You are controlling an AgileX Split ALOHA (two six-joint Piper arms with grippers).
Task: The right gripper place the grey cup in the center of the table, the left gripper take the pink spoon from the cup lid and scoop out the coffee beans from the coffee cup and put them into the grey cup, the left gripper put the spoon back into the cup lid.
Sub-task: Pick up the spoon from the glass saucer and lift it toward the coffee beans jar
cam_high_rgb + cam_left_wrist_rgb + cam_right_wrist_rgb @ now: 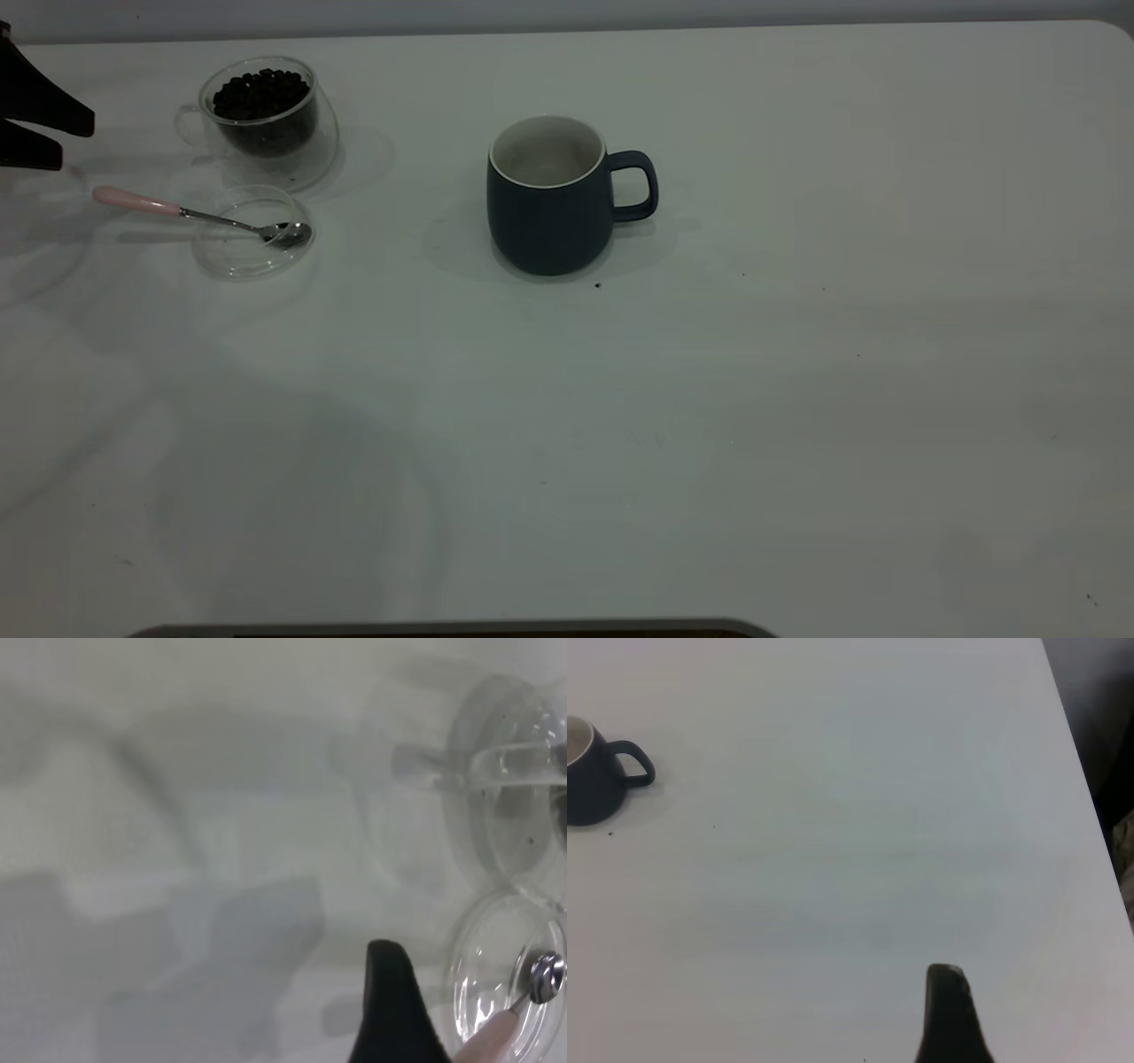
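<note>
Exterior view, coffee beans (260,93) filling coffee cup (266,120), pink spoon (199,213) across cup lid (252,232), grey cup (549,197) empty, left gripper (62,142) fingers spread.

Left gripper (49,142) at the far left edge, fingers widely parted
</note>
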